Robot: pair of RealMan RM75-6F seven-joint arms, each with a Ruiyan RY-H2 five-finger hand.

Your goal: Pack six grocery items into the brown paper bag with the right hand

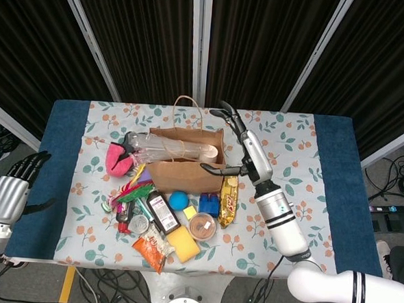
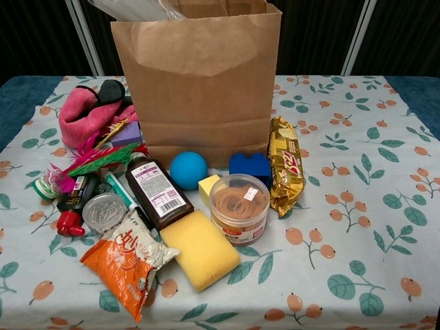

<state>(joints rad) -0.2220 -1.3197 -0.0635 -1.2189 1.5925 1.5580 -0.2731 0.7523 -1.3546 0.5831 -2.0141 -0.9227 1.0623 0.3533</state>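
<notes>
Brown paper bag (image 1: 184, 161) upright at centre of the floral surface (image 1: 305, 151), mouth open upward. Clear plastic package (image 1: 162, 147) lying across the bag's mouth, sticking out past its left edge; also visible at the top left in the chest view. Right hand (image 1: 235, 143) just right of the bag's rim, fingers spread, thumb reaching toward the bag front, holding nothing. Left hand (image 1: 18, 181) at the far left edge of the frame, off the surface, fingers loosely extended, empty. Below the bag: blue ball (image 2: 188, 170), gold snack packet (image 2: 285, 165), round tub (image 2: 238, 208), yellow sponge (image 2: 199, 249), brown bottle (image 2: 157, 195), orange packet (image 2: 128, 261). Pink cloth (image 2: 86, 113) left of the bag.
</notes>
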